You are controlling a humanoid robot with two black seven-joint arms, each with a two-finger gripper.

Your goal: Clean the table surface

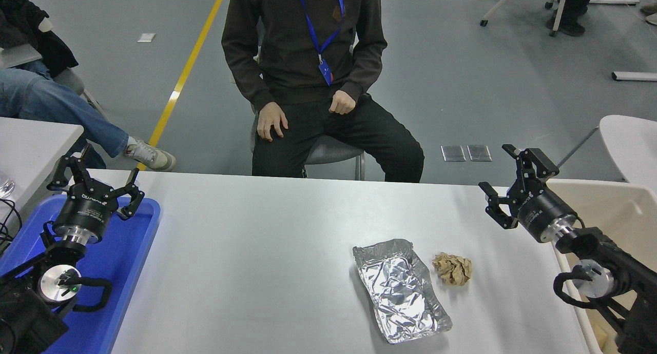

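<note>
desk (246, 272): fills near view | foil tray (401, 290): 1, right of centre, nothing inside | paper ball (452, 269): 1, just right of it | blue tray (120, 261): 1, left | left gripper (95, 182): spread, over blue tray | right gripper (513, 187): spread, far right edge

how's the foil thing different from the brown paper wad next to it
The foil tray is shiny silver; the paper wad is matte brown. The foil tray is much the larger, long and roughly rectangular with raised edges, while the paper wad is a small crumpled ball. Both are wrinkled, lie side by side without touching on the table surface, and neither is held.
</note>
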